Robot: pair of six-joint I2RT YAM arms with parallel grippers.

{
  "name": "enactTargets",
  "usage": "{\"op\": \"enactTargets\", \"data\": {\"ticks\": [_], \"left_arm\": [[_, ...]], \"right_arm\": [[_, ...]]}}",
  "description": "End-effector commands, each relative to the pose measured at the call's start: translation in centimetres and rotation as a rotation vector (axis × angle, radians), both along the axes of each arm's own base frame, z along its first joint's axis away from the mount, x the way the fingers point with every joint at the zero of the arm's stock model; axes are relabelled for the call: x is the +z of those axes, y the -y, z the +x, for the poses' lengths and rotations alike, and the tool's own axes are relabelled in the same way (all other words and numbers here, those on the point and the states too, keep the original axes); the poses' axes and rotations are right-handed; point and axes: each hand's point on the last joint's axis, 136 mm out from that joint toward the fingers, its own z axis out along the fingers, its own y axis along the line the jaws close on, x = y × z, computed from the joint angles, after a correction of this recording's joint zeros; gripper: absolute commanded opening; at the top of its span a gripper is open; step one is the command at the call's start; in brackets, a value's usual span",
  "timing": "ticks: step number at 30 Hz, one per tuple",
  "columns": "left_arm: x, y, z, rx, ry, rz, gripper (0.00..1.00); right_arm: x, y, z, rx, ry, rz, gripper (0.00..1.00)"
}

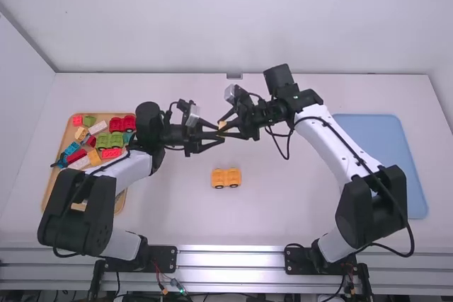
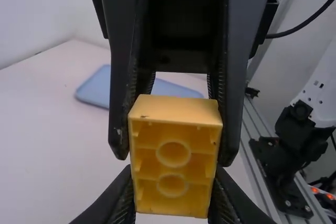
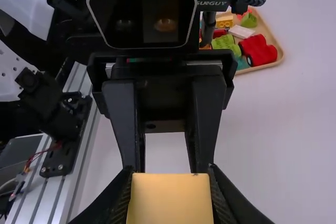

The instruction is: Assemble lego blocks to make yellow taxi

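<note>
Above the middle of the table, my left gripper (image 1: 217,134) and right gripper (image 1: 224,129) meet at a small yellow block (image 1: 221,124). In the left wrist view the block (image 2: 174,171) shows its hollow underside with two round tubes; my left gripper (image 2: 172,195) presses its sides, and the other gripper's fingers clasp it from the far side. In the right wrist view the block's smooth face (image 3: 170,200) is between the fingers of my right gripper (image 3: 170,188). A yellow-orange block car on wheels (image 1: 226,178) stands on the table below, apart from both grippers.
A wooden tray (image 1: 120,203) with red, green, blue, white and yellow blocks lies at the left, partly under the left arm. A flat blue tray (image 1: 382,139) is at the right, beside the right arm. The white table (image 1: 283,203) spreads between them.
</note>
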Motion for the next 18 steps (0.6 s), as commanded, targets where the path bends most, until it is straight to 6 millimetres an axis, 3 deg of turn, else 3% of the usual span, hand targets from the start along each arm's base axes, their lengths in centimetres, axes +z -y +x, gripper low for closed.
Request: {"op": "enactTargets", "data": {"ticks": [1,4,11,18], "left_arm": [[0.6,0.5,0.0,-0.006,0.016,-0.005,0.18],[0.9,0.4,0.3,0.009,0.004,-0.012,0.18],[3.8,0.0,0.6,0.038,0.061,-0.069,0.19],[6.1,-0.1,0.3,0.048,0.144,-0.117,0.17]], "right_arm": [[2.0,-0.4,-0.2,0.013,0.047,0.032,0.20],[2.5,-0.5,-0.2,0.024,0.051,0.061,0.33],[5.3,0.2,0.4,0.072,0.108,0.211,0.42],[7.5,0.5,1.0,0.089,0.112,0.297,0.37]]}}
